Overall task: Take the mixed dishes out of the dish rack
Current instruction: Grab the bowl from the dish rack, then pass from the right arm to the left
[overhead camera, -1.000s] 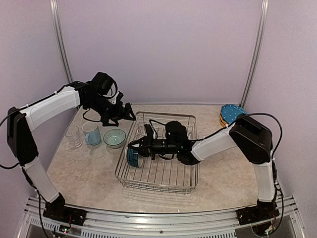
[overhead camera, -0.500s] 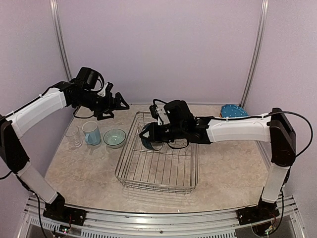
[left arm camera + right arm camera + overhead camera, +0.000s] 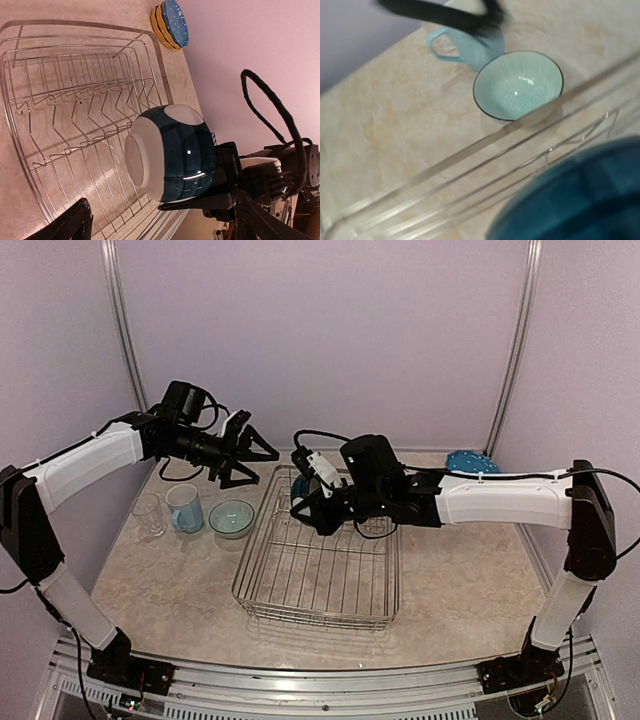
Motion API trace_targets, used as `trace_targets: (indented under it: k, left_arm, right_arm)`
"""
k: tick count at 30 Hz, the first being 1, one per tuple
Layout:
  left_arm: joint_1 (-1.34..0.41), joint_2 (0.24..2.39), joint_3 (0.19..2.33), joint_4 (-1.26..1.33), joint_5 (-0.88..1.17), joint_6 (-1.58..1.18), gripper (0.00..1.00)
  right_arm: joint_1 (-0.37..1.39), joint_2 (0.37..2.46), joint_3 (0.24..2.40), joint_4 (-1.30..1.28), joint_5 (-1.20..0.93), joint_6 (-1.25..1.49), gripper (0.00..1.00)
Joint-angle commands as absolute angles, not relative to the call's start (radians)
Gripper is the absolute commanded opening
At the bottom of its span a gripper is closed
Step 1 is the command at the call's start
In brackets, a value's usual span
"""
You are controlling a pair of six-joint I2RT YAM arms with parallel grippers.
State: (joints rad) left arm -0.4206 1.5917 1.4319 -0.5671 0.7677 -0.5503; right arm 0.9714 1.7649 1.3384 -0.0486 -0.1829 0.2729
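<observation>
teal bowl (image 3: 170, 155) tilted above rack (image 3: 318, 580); pale bowl (image 3: 231, 517), mug (image 3: 184, 508), glass (image 3: 148, 515) left; plates (image 3: 172, 22) stacked right

You're looking at a dark teal bowl (image 3: 175, 155) with darker bands and a white inside, and a silver wire rack (image 3: 315, 618). On the beige marbled table (image 3: 180, 580) at left, the pale mint bowl (image 3: 518, 85) has fine concentric lines and a dark rim; next to it is a light blue mug (image 3: 480, 52). At far right, a blue plate (image 3: 176, 20) with white speckles tops the yellow-orange plates (image 3: 160, 27).

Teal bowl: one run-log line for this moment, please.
right gripper: shut on teal bowl, held above dish rack | left gripper: open, empty | mug, glass, pale bowl: on table left of dish rack
</observation>
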Motion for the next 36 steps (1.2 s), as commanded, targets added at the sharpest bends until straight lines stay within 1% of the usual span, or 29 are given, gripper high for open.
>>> trace_targets:
  k: [1, 5, 7, 9, 11, 16, 19, 24, 28, 36]
  left_arm:
    - [-0.420, 1.668, 1.462, -0.565, 0.912, -0.578, 0.94]
    - [-0.425, 1.701, 1.470, -0.562, 0.964, -0.591, 0.92]
    - [-0.425, 1.705, 1.468, -0.557, 0.978, -0.594, 0.92]
    - [-0.425, 1.707, 1.468, -0.553, 0.991, -0.595, 0.92]
    - [-0.426, 1.711, 1.468, -0.551, 1.007, -0.597, 0.92]
    - [-0.440, 1.745, 1.484, -0.556, 1.089, -0.598, 0.93]
    - [-0.466, 1.777, 1.512, -0.612, 1.095, -0.567, 0.94]
    - [-0.512, 1.815, 1.539, -0.656, 1.119, -0.530, 0.93]
    - [-0.521, 1.822, 1.517, -0.601, 1.186, -0.564, 0.91]
    - [-0.562, 1.874, 1.572, -0.719, 1.161, -0.500, 0.91]
  right_arm:
    - [0.983, 1.663, 1.297, -0.076, -0.177, -0.155, 0.00]
    - [0.988, 1.622, 1.268, -0.161, -0.186, -0.410, 0.00]
    - [0.988, 1.617, 1.268, -0.198, -0.177, -0.470, 0.00]
    - [0.991, 1.620, 1.272, -0.258, -0.210, -0.580, 0.00]
    - [1.007, 1.624, 1.267, -0.276, -0.164, -0.644, 0.00]
    - [1.043, 1.659, 1.281, -0.307, -0.030, -0.733, 0.00]
    - [1.069, 1.672, 1.289, -0.313, 0.050, -0.777, 0.00]
    - [1.095, 1.681, 1.304, -0.318, 0.103, -0.814, 0.00]
    - [1.116, 1.692, 1.311, -0.328, 0.157, -0.827, 0.00]
    - [1.144, 1.694, 1.304, -0.297, 0.251, -0.837, 0.00]
